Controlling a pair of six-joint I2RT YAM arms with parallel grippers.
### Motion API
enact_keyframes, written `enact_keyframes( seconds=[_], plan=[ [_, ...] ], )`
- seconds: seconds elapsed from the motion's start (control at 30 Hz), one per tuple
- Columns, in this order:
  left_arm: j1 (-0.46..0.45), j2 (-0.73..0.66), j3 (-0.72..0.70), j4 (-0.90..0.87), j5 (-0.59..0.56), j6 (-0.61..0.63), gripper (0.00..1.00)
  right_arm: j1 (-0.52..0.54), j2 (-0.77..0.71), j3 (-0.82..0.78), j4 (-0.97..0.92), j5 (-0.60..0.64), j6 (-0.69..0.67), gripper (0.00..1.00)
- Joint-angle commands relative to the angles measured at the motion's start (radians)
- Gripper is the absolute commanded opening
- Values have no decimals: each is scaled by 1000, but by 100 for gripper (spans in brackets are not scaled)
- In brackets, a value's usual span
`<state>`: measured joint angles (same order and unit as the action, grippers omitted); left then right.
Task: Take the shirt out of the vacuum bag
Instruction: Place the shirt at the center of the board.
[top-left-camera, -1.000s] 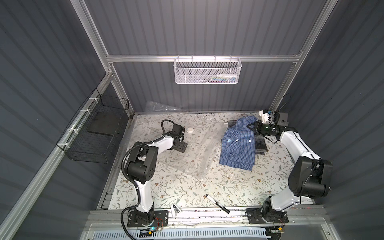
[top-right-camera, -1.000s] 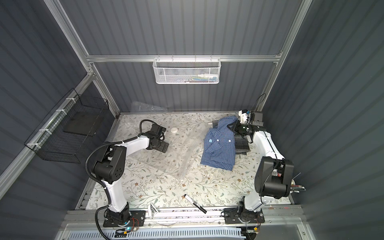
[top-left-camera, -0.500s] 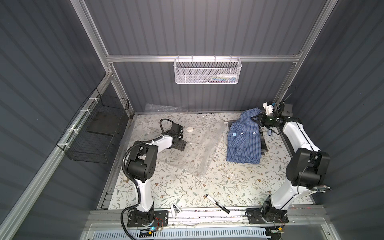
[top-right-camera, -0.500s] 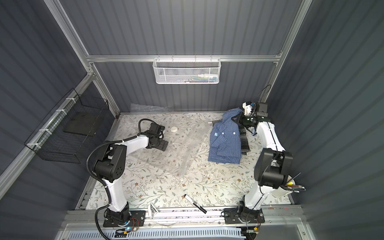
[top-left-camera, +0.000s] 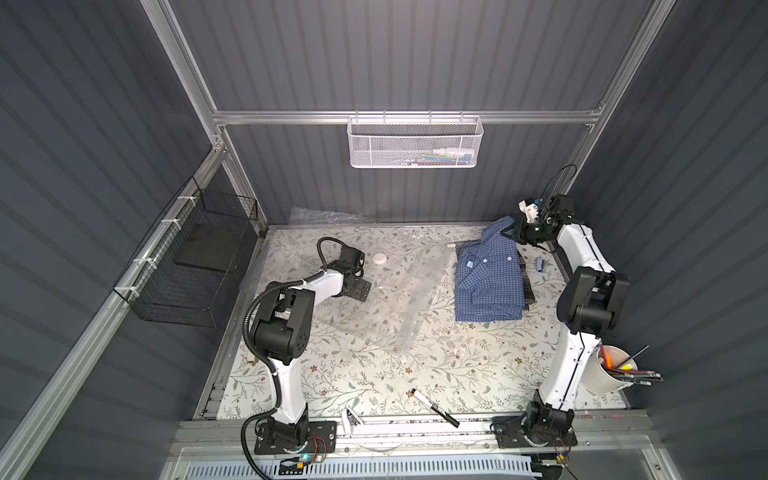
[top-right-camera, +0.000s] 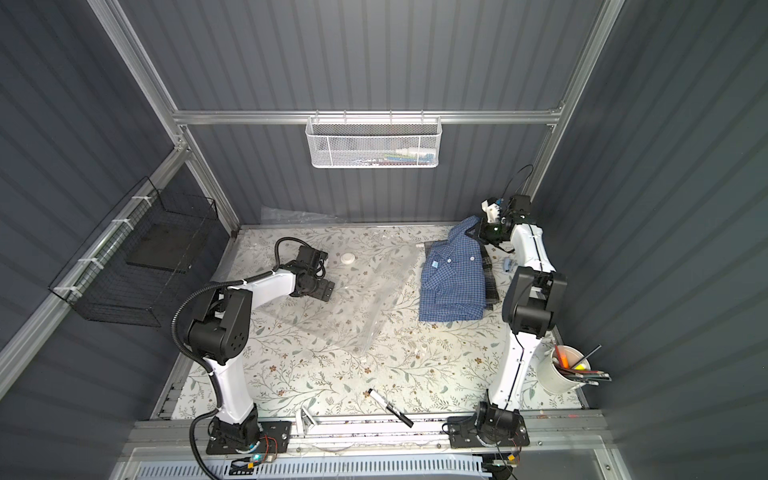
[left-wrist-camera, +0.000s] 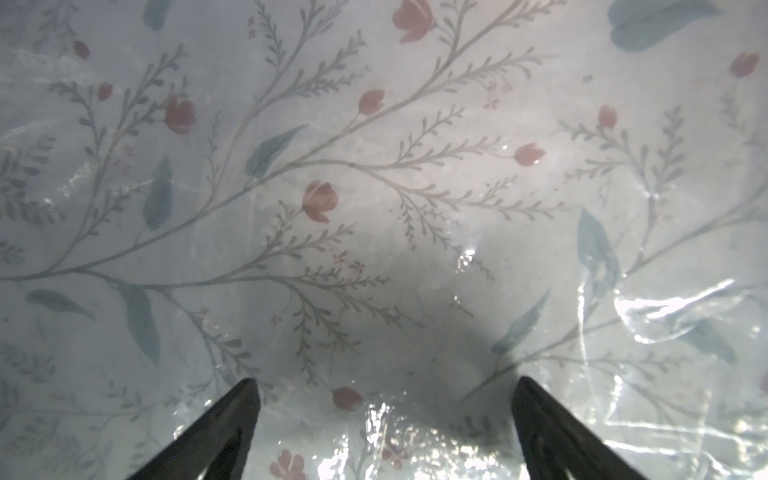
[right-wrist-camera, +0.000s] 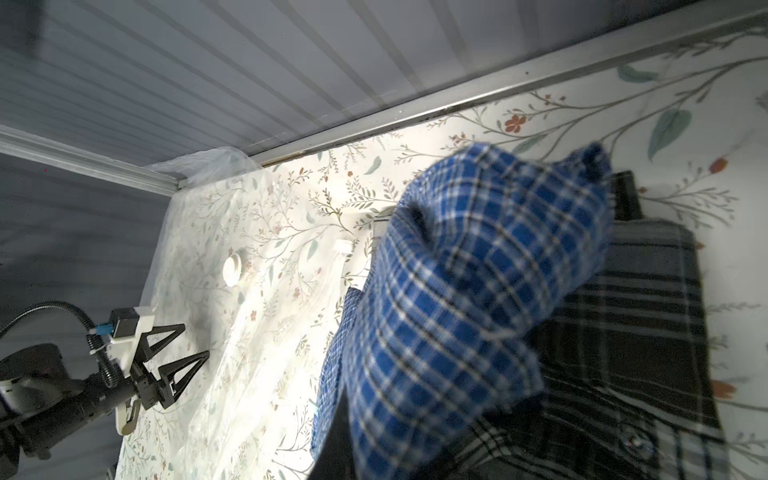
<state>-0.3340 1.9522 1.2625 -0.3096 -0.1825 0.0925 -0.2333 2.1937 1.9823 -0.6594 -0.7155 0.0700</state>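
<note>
Right gripper (top-left-camera: 515, 233), jaws hidden, grip unclear, is hanging at the shirt (top-left-camera: 488, 282) collar and should be releasing low, off the vacuum bag (top-left-camera: 395, 291)

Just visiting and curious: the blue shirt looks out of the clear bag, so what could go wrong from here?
1. A corner of the blue shirt is bunched up at the right gripper; if fabric snags, the arm might drag it away.
2. It overlaps a dark checked cloth, which could shift too.
3. The open left gripper is close over the vacuum bag; thin film might catch on it.
</note>
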Motion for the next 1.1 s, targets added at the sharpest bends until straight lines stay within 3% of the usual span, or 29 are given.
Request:
enact_keyframes(
  seconds=[0.0,0.03,0.13,0.2,0.3,0.5,0.7,0.87,1.07],
  plan=[
    [10,-5,-18,-68,-29,4,96,-7,45,40,11,55,-34,21],
    [10,-6,-19,-67,-26,3,96,-7,54,35,32,66,-30,31],
    [10,-9,-17,-65,-24,2,96,-8,27,-55,165,85,-6,49],
    [10,-14,-17,-63,-23,3,96,-14,1,-116,246,128,27,66],
    [10,-30,-26,-53,-23,1,96,-17,-20,-130,255,175,38,80],
    [11,-60,-32,-31,-7,-4,97,-22,-143,-262,265,272,46,85],
    [10,-68,-11,-30,17,-9,97,-52,-77,-238,218,160,72,90],
    [12,-83,6,-56,9,-5,97,-80,-10,-166,205,108,166,91],
    [12,-70,36,-85,11,-9,97,-82,-30,-180,209,12,294,91]
  ],
)
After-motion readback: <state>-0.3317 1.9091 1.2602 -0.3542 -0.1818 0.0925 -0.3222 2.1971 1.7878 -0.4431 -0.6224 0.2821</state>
